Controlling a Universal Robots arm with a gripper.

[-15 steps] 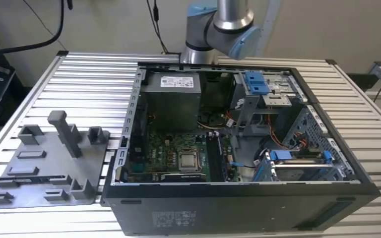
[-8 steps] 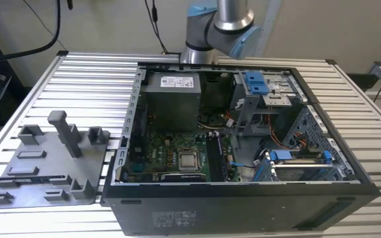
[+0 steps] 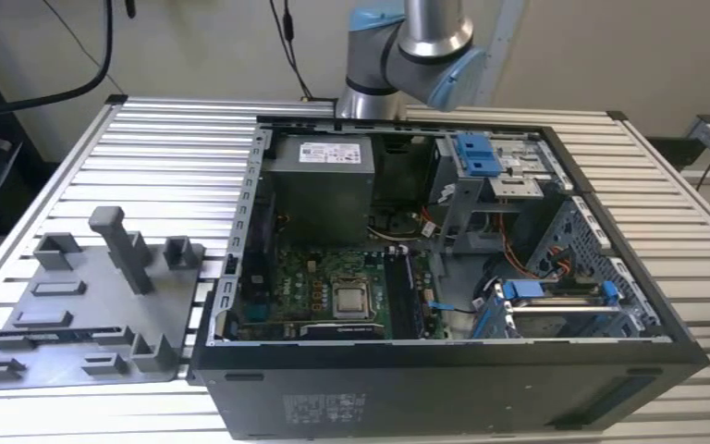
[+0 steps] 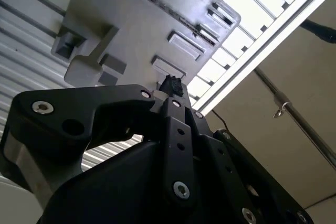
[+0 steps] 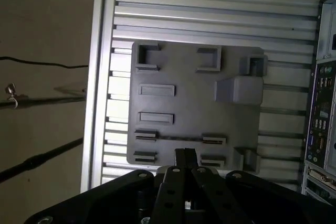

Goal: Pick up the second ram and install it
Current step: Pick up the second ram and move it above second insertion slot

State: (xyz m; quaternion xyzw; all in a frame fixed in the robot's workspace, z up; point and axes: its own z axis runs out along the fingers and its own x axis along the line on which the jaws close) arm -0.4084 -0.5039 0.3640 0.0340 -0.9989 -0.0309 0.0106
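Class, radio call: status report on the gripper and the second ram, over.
Gripper shut, hovering above grey plate. Second ram on edge in plate slots, untouched. Nothing between them.

Exterior view: soft, even room light. Table (image 3: 158,157) bright at 10 o'clock, case (image 3: 454,398) interior shadowed at centre. Second wrist view: table glares white, gripper (image 4: 170,83) dark silhouette. First wrist view: dim, grey, plate (image 5: 184,103) flat-lit.

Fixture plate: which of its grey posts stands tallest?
The flat-headed post in the exterior view: it alone rises high above the plate; all the others are squat.
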